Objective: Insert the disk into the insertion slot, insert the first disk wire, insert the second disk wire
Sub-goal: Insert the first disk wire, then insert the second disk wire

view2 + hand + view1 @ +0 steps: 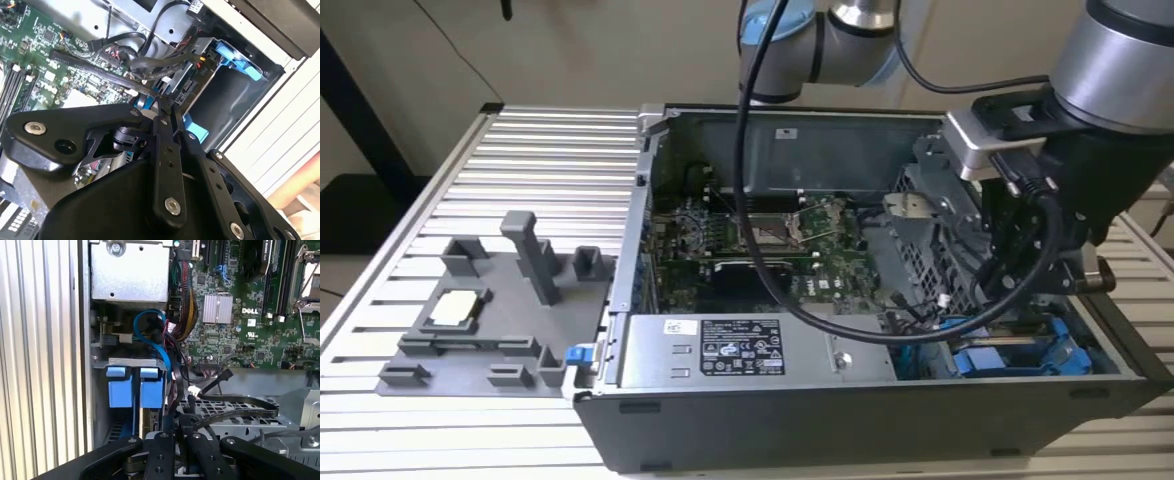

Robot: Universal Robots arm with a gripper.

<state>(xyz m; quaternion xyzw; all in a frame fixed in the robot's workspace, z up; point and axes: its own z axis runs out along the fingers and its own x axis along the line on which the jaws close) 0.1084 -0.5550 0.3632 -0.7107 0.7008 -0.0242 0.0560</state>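
One grey fixture tray (467,320) lay on the slatted bench (534,150), to the exterior view's left of the open computer case (854,420), with a small pale chip (458,308) resting in it. Inside the case, along its near wall, ran a long grey metal box (747,352) with a black-and-white sticker. Behind that box lay the green motherboard (774,235). Toward the exterior view's right end of the case stood a perforated grey drive cage (927,240). The arm (1107,90) reached down into that same end of the case.

In the first wrist view, the disk (152,390), seen by its bright blue carrier, sat inside the insertion slot (132,361) in the case's corner. A bundle of blue and black cables (160,340) hung just beside it.

The gripper (182,427) hovered within the case near the slot, by the edge of the drive cage. Its fingers (162,450) were drawn narrow, with the end of a black wire (240,410) caught between them. In the second wrist view, the gripper (165,107) pointed at the slot's open end.
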